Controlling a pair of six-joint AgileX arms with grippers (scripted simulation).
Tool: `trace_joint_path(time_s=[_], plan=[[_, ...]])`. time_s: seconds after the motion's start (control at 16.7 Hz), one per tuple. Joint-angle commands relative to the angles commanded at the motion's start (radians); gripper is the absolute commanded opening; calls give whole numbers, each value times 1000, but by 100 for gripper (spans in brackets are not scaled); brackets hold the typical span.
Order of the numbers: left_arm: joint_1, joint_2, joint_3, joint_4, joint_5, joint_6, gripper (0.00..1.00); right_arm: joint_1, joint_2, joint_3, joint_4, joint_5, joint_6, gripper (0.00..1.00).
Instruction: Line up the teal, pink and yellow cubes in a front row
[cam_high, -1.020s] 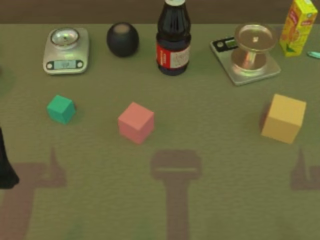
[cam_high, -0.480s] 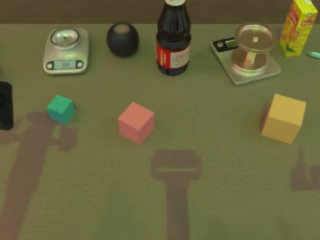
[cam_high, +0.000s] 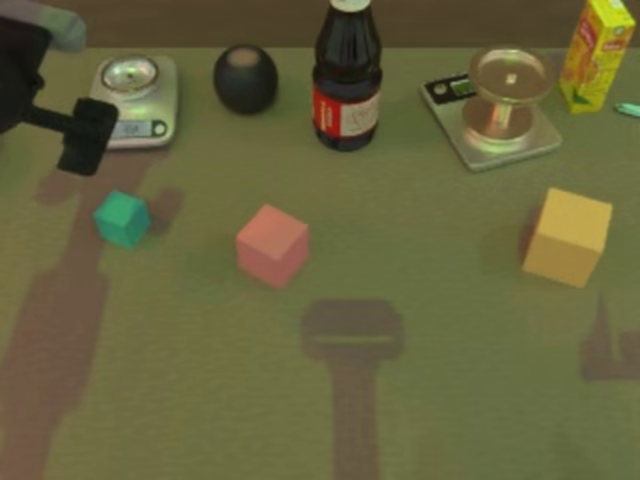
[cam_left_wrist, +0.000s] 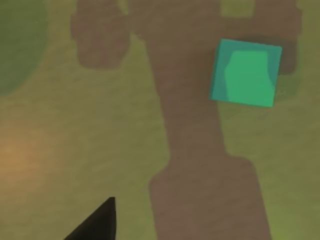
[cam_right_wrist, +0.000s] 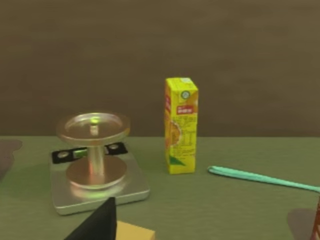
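The small teal cube (cam_high: 122, 217) rests at the table's left; the left wrist view shows the teal cube (cam_left_wrist: 245, 72) from above, partly in the arm's shadow. Further right, the pink cube (cam_high: 271, 244) sits left of centre and the large yellow cube (cam_high: 568, 236) sits far right. My left gripper (cam_high: 85, 140) hovers open behind the teal cube, near the left scale, holding nothing; one fingertip (cam_left_wrist: 102, 220) shows. My right gripper is outside the top view. Its fingertip (cam_right_wrist: 100, 222) shows open above a corner of the yellow cube (cam_right_wrist: 135, 232).
Along the back stand a kitchen scale (cam_high: 132, 100), a dark round speaker (cam_high: 245, 78), a dark bottle (cam_high: 347, 80), a second scale with a metal stand (cam_high: 500, 105), a yellow juice carton (cam_high: 595, 52) and a teal stick (cam_right_wrist: 260, 177).
My left arm has swung from the table's left edge toward the back, up to the left scale. Its shadow now lies over the teal cube. The cubes have not moved.
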Motion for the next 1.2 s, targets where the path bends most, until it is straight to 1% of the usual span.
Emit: trace_joint_path(time_s=[0.3,0.54,1.02,1.2], plan=[[-21,393,347,-211,1,53,100,0,0,0,0,0,0,100],[-30,566,517,-299,2,76,100,0,0,0,0,0,0,100],[-26,592,539,-308,3,80,100,0,0,0,0,0,0,100],[-30,615,488,-237,3,83,100,0,0,0,0,0,0,100]])
